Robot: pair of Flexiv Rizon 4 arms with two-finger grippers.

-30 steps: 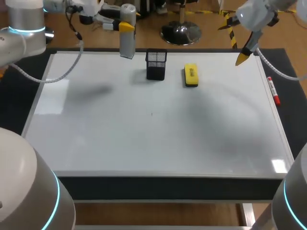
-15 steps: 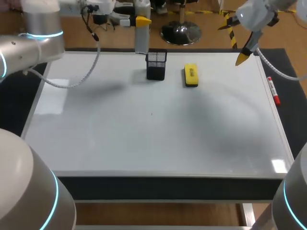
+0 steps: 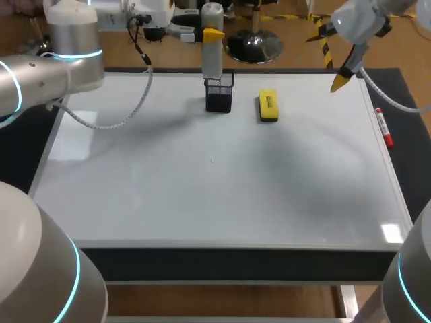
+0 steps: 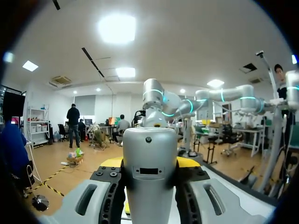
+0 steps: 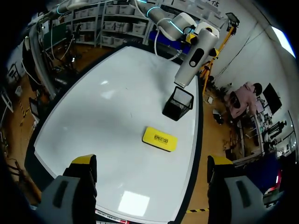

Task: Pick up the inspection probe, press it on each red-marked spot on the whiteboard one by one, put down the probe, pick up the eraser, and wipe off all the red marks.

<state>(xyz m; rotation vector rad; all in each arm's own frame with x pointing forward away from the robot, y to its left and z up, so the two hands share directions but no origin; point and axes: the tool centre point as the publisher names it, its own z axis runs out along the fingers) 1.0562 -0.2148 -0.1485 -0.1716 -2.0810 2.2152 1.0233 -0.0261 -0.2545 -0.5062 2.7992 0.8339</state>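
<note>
Left gripper (image 3: 211, 33), clamped on the probe (image 3: 213, 59), has carried it rightward along the far edge of the whiteboard (image 3: 202, 195); now just above the mesh holder (image 3: 219, 97) at 12 o'clock. Judged: put-down next; holder rim may catch it. No red marks visible. Eraser (image 3: 268, 106) at 1 o'clock. Right gripper (image 3: 339, 82), wide, at 2. Marker (image 3: 384, 128) at 3.

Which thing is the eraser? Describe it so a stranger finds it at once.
Start from the big whiteboard covering the table and look along its far edge. A black mesh cup stands there, and just right of it lies the eraser: a flat, bright yellow block, the only yellow thing lying on the board.
</note>
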